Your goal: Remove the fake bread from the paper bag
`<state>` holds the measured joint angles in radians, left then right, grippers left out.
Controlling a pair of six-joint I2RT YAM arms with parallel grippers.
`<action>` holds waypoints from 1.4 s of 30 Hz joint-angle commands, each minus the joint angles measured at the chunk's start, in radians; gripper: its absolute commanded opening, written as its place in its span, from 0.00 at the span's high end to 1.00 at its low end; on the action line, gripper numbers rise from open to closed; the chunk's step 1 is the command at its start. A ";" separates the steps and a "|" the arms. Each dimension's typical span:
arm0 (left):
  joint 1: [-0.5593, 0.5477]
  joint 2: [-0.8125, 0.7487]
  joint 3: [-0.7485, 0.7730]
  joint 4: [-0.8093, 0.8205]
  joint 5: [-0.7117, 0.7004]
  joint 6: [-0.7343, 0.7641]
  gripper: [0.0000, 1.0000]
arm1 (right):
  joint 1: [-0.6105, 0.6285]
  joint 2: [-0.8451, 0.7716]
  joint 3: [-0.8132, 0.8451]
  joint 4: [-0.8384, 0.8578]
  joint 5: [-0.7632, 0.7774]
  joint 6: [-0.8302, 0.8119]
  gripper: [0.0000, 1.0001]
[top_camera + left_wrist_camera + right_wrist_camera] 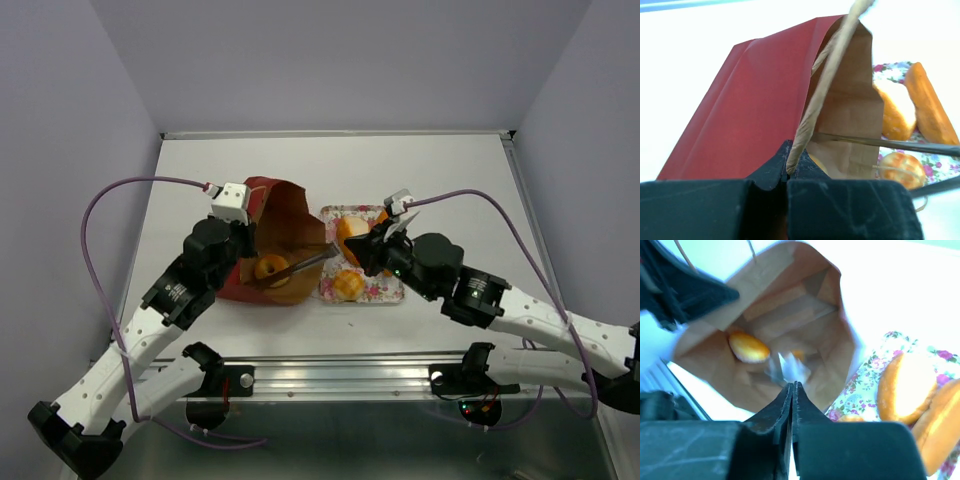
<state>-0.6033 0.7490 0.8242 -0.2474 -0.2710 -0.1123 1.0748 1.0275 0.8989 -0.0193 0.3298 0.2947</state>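
Left jaws pinch the paper bag [755,110] by its handle [825,90] — right jaws, shut, face its mouth.

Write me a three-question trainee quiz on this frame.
1. True or false: the bag is empty.
2. How many breads lie on the tray?
3. The left gripper pinches: A) the tray B) the bag's handle C) nothing.
Key: 1 false, one bun lies inside; 2 three; 3 B.
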 commanded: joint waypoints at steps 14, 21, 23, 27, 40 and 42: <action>-0.003 0.012 0.007 0.060 0.004 -0.026 1.00 | 0.004 -0.052 0.055 -0.183 -0.036 -0.119 0.68; -0.004 -0.002 0.004 0.054 0.078 -0.009 1.00 | 0.004 0.256 0.101 -0.139 -0.361 -0.297 0.20; -0.003 0.000 0.007 0.043 0.085 -0.009 1.00 | 0.004 0.302 0.109 -0.090 -0.295 -0.353 0.19; -0.004 0.001 0.006 0.034 0.137 -0.001 1.00 | 0.004 0.400 0.101 -0.004 -0.321 -0.460 0.15; -0.006 0.009 0.007 0.019 0.185 0.013 1.00 | -0.009 0.637 0.184 0.126 -0.270 -0.482 0.12; -0.006 0.009 0.009 0.017 0.191 0.016 1.00 | -0.018 0.649 0.186 0.139 -0.275 -0.477 0.11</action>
<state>-0.6033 0.7700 0.8242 -0.2726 -0.1070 -0.1120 1.0729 1.6608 1.0271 0.0105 0.0444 -0.1867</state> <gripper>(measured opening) 0.059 0.882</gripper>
